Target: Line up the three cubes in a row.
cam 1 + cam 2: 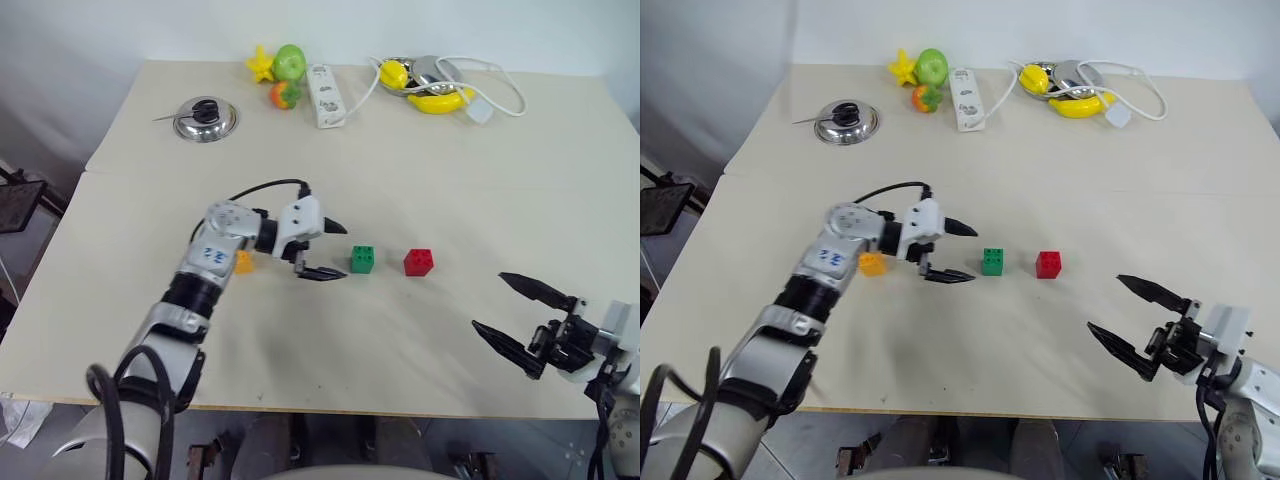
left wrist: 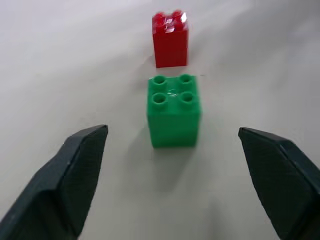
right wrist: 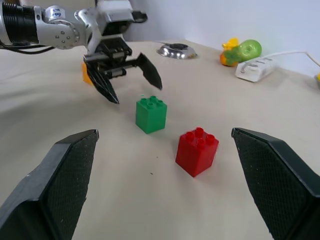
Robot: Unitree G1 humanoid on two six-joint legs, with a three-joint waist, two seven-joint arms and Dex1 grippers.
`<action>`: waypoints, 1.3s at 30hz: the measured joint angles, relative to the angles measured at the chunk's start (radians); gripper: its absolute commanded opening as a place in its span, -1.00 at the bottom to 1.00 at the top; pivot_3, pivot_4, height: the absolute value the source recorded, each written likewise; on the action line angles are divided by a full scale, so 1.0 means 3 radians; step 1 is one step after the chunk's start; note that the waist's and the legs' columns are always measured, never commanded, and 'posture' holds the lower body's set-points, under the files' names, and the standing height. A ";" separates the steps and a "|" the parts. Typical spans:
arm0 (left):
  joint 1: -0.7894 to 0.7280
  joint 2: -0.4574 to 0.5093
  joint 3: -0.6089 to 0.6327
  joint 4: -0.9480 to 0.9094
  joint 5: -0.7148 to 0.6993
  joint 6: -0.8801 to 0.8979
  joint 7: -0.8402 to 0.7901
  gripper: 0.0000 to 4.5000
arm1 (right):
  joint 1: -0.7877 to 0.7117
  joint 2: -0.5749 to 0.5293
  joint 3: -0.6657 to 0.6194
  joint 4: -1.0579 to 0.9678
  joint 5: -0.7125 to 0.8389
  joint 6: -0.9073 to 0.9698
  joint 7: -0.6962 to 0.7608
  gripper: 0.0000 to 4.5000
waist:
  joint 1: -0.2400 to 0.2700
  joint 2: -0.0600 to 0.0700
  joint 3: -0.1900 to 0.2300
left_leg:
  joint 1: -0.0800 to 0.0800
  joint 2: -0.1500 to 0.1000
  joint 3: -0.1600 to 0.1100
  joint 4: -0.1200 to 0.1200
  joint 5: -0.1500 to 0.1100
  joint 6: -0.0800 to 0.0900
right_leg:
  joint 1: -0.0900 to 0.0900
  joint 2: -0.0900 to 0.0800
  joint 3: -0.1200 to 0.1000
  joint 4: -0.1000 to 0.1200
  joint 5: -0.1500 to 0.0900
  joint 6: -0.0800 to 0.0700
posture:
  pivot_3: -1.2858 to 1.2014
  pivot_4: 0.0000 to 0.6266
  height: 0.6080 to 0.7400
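Observation:
The green cube (image 1: 362, 259) and the red cube (image 1: 418, 262) stand side by side on the beige table (image 1: 420, 180), a small gap between them. The orange cube (image 1: 243, 262) sits further left, partly hidden behind my left forearm. My left gripper (image 1: 340, 252) is open just left of the green cube, pointing at it with nothing between its fingers. In the left wrist view the green cube (image 2: 173, 112) stands just beyond the fingertips, with the red cube (image 2: 170, 40) behind it. My right gripper (image 1: 490, 300) hangs open and empty near the front right, facing both cubes.
At the table's far side lie a metal pot lid (image 1: 205, 118), toy fruits (image 1: 280, 72), a white power strip (image 1: 325, 95), and a bowl with a banana and a cable (image 1: 435, 88). The front table edge (image 1: 350, 410) runs close below my arms.

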 measured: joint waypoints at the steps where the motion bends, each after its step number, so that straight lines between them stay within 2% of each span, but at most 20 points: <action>1: 0.0100 0.0091 0.0095 -0.0179 -0.0112 0.0031 -0.0063 0.91 | -0.0041 -0.0017 0.0040 0.0000 0.0011 0.0071 0.0019 1.00 | -0.0006 0.0002 0.0000 | 0.0000 0.0000 -0.0001 0.0001 0.0000 0.0000 | 0.0000 0.0000 0.0000 0.0001 0.0000 0.0000 | 0.03 -0.52 1.00; 3: 0.0413 0.0189 0.0482 -0.0700 -0.0626 0.0126 -0.0167 0.91 | -0.0133 -0.0120 0.0163 0.0006 0.0016 0.0247 0.0064 1.00 | -0.0016 0.0004 0.0000 | 0.0000 0.0001 -0.0003 0.0004 0.0000 0.0001 | 0.0000 -0.0003 0.0003 0.0002 0.0000 0.0000 | 0.03 -0.52 1.00; 5: 0.0671 0.0286 0.0792 -0.1028 -0.0915 0.0182 -0.0126 0.96 | -0.0289 -0.0123 0.0245 0.0008 0.0018 0.0332 0.0082 1.00 | -0.0025 0.0004 0.0000 | 0.0000 0.0001 -0.0005 0.0008 0.0000 0.0001 | 0.0002 -0.0004 0.0002 0.0003 0.0000 -0.0001 | 0.03 -0.52 1.00; 8: 0.1503 0.0701 0.1311 -0.1250 -0.0926 0.0092 0.0065 0.96 | -0.0536 -0.0092 0.0376 0.0026 -0.0003 0.0335 0.0128 1.00 | -0.0098 0.0011 -0.0004 | 0.0013 0.0002 0.0002 -0.0005 -0.0001 -0.0001 | 0.0002 -0.0003 0.0007 0.0004 -0.0001 -0.0002 | 0.03 -0.52 1.00; 9: 0.1758 0.0736 0.1489 -0.1242 -0.0919 0.0081 0.0167 0.96 | -0.0569 -0.0076 0.0404 0.0046 -0.0010 0.0333 0.0147 1.00 | -0.0093 0.0010 -0.0003 | 0.0009 0.0004 0.0001 -0.0004 -0.0001 -0.0002 | 0.0001 -0.0002 0.0004 0.0004 -0.0001 -0.0002 | 0.03 -0.52 1.00; 15: 0.2933 0.0606 0.2522 -0.1621 -0.1023 0.0079 0.0972 0.96 | -0.0826 -0.0037 0.0688 0.0101 -0.0034 0.0388 0.0321 1.00 | -0.0045 0.0000 -0.0001 | 0.0006 -0.0003 -0.0006 0.0004 -0.0013 0.0005 | 0.0004 -0.0015 0.0006 0.0001 0.0000 -0.0003 | 0.03 -0.52 1.00; 18: 0.3545 0.0363 0.2748 -0.1872 -0.1055 0.0071 0.1192 0.96 | -0.0904 -0.0011 0.0757 0.0157 -0.0039 0.0373 0.0386 1.00 | -0.0051 0.0000 -0.0001 | 0.0006 -0.0006 -0.0004 0.0003 -0.0021 0.0007 | 0.0005 -0.0018 0.0006 -0.0003 0.0000 -0.0003 | 0.03 -0.52 1.00; 23: 0.4042 0.0009 0.2760 -0.2187 -0.1059 0.0082 0.1483 0.96 | -0.1020 0.0007 0.0789 0.0279 -0.0074 0.0340 0.0460 1.00 | -0.0022 -0.0004 -0.0001 | 0.0004 -0.0006 -0.0005 0.0004 -0.0023 0.0006 | 0.0005 -0.0018 0.0003 -0.0006 0.0000 -0.0003 | 0.03 -0.52 1.00; 27: 0.4062 -0.0156 0.2506 -0.2662 -0.1044 0.0269 0.1828 0.96 | -0.1049 0.0007 0.0774 0.0366 -0.0083 0.0328 0.0506 1.00 | 0.0004 -0.0003 -0.0002 | 0.0006 -0.0006 0.0000 0.0004 -0.0024 0.0004 | 0.0003 -0.0020 0.0008 -0.0006 0.0000 -0.0003 | 0.03 -0.52 1.00; 33: 0.3688 -0.0541 0.1592 -0.3398 -0.0641 0.1212 0.2882 0.96 | -0.1037 -0.0038 0.0709 0.0413 -0.0085 0.0331 0.0523 1.00 | 0.0029 -0.0003 -0.0002 | 0.0005 -0.0006 0.0002 0.0004 -0.0024 0.0005 | 0.0003 -0.0014 0.0007 -0.0003 0.0000 -0.0003 | 0.03 -0.52 1.00; 39: 0.3066 -0.0887 0.1079 -0.3454 -0.0238 0.2059 0.3739 0.96 | -0.0912 -0.0077 0.0645 0.0307 -0.0081 0.0391 0.0499 1.00 | 0.0031 -0.0003 -0.0003 | 0.0005 -0.0003 0.0006 0.0008 -0.0023 0.0006 | 0.0003 -0.0008 0.0009 -0.0001 0.0000 -0.0003 | 0.03 -0.52 1.00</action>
